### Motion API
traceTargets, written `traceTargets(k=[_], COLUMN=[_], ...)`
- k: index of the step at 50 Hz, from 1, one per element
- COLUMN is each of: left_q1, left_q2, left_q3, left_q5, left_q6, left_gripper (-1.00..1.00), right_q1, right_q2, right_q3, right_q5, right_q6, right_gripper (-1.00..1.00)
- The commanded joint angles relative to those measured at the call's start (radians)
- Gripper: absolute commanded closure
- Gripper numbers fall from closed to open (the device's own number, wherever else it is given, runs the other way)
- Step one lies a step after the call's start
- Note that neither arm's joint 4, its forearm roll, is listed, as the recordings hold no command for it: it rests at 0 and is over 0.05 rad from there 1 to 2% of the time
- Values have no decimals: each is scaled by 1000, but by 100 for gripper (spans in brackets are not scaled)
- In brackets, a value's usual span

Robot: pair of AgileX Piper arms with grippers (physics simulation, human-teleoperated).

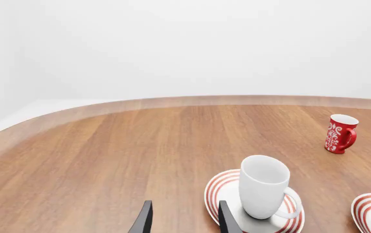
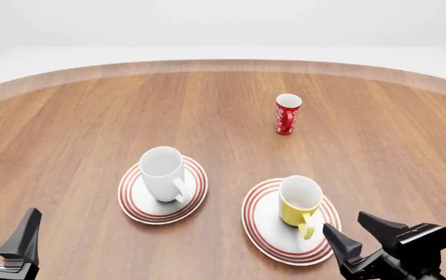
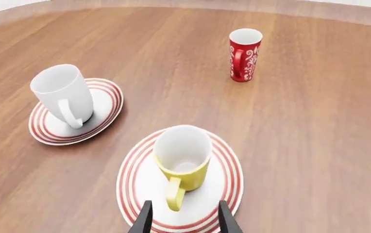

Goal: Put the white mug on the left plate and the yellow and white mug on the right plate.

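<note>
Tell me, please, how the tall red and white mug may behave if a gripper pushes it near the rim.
The red and white mug looks tall and slim with a small base, so a push near the rim would probably tip it. Its surface appears glossy and stiff like ceramic, so it may slide on the wooden table. Once tipped, its round body could roll until the handle stops it.

The front view looks down from behind both arms. The left wrist view looks low along its fingers, the right one steeply down. All share the white mug [image 2: 163, 174] ahead.
</note>
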Motion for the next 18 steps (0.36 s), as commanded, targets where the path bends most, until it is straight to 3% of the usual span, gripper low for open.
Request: traceTargets(k=[1,12,18], left_q1=[0,0,0], left_q2=[0,0,0], left_q3=[0,0,0], left_q5=[0,0,0], left_q6=[0,0,0], left_gripper=[-100,-100,-100], right_q1=[-35,-76,-90], right_q2=[-138,-317,-319], right_q3=[0,0,0], right_q5=[117,277,271], right_q6=[-7,-13,-19], right_gripper=[-100,-100,-100])
